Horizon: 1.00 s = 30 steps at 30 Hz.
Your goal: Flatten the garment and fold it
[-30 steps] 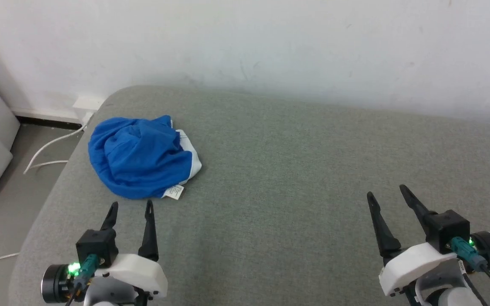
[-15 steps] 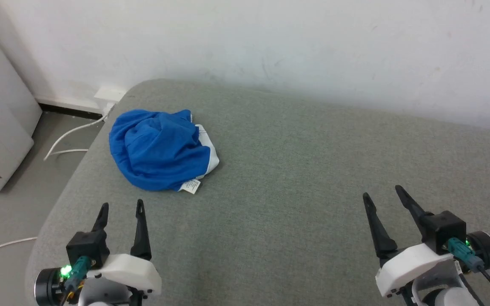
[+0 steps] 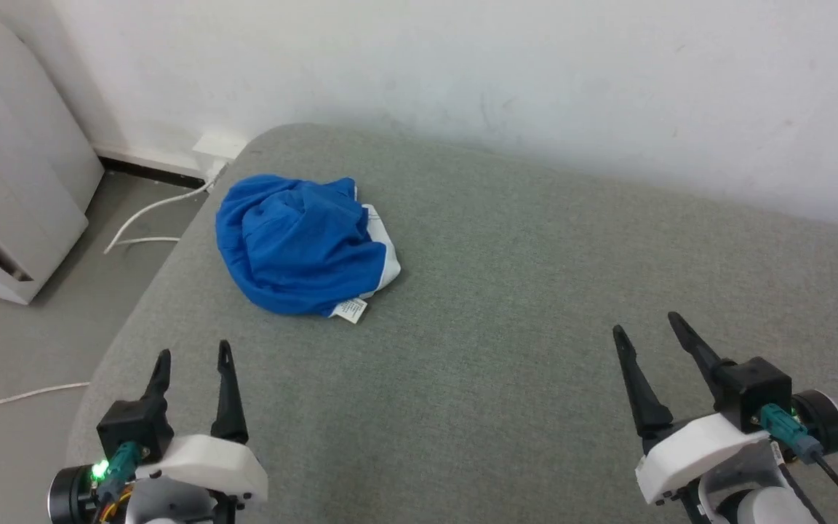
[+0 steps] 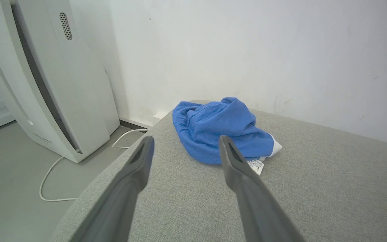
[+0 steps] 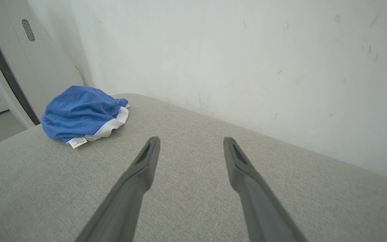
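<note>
With the left gripper (image 3: 194, 348) and right gripper (image 3: 645, 324) both empty and spread wide, expect the shorts (image 3: 302, 244), crumpled ahead of the left fingers and well left of the right ones, to handle as light, limp cloth; pinch the white band (image 3: 388, 255).

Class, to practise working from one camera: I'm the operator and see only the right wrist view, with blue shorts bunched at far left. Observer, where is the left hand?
Observer: The left hand is open, short of the shorts, not touching them.
Operator: Anything on the floor there?
Observer: A white cable lies beside the grey cushion.
Operator: Any waistband showing?
Observer: A gathered edge shows on the heap's left side in the left wrist view.
</note>
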{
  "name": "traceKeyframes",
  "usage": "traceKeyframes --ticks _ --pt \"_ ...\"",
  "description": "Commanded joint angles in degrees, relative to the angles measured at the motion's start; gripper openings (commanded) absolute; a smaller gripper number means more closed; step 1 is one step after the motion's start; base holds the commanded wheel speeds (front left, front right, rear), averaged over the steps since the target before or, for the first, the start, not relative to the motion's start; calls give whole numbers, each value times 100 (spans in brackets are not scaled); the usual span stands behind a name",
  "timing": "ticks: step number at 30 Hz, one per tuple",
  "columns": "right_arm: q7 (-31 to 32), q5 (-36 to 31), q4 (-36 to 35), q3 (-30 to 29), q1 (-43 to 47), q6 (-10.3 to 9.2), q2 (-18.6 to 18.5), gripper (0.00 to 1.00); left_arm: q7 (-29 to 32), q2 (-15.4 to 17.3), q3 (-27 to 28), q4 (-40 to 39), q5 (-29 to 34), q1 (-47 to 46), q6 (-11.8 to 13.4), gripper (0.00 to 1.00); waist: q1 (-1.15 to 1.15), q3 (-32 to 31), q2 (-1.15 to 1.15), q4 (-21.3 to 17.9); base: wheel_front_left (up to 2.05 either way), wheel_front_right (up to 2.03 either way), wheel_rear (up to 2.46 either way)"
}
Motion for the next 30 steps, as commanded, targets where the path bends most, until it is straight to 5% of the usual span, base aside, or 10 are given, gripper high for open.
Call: traceKeyframes --ticks 1,30 --pt "-39 48 26 11 -81 -7 12 100 -49 45 -18 -35 -45 57 78 100 0 12 0 43 0 0 0" --pt "-196 180 34 206 -190 -10 18 100 -336 377 -313 -83 -373 96 346 100 0 15 0 758 0 0 0"
